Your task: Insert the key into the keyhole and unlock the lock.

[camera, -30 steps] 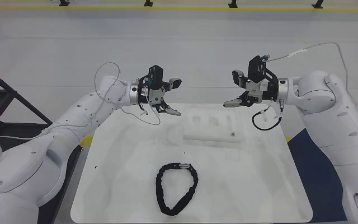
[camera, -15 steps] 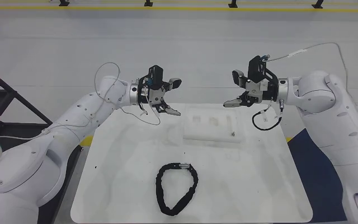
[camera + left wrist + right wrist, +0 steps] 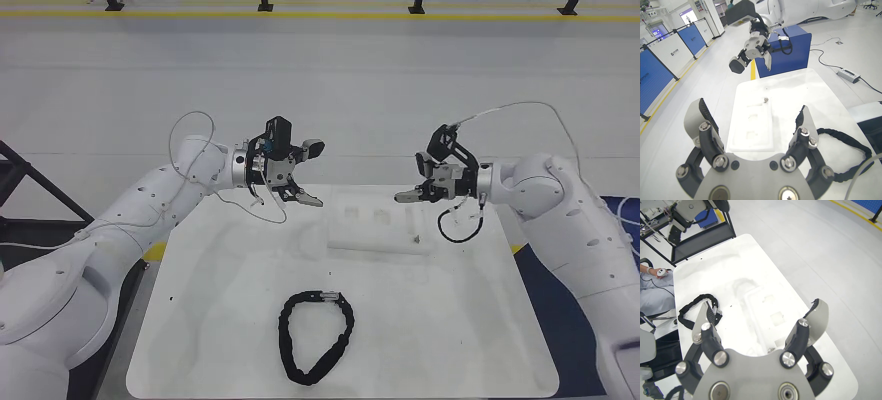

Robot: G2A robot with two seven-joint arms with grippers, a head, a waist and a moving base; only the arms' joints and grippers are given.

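On the foam tray (image 3: 372, 241), at its right end, sits the key (image 3: 415, 238); both jaws gape empty.

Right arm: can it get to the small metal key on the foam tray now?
Probably yes. The right gripper hovers, fingers open, by the end of the white foam tray where the small metal key sits. Nothing covers the key; the left gripper is beyond the tray's other end.

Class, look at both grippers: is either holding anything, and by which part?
Nothing is held. The left gripper and the right gripper are both open and empty; the key sits on the white foam tray, untouched.
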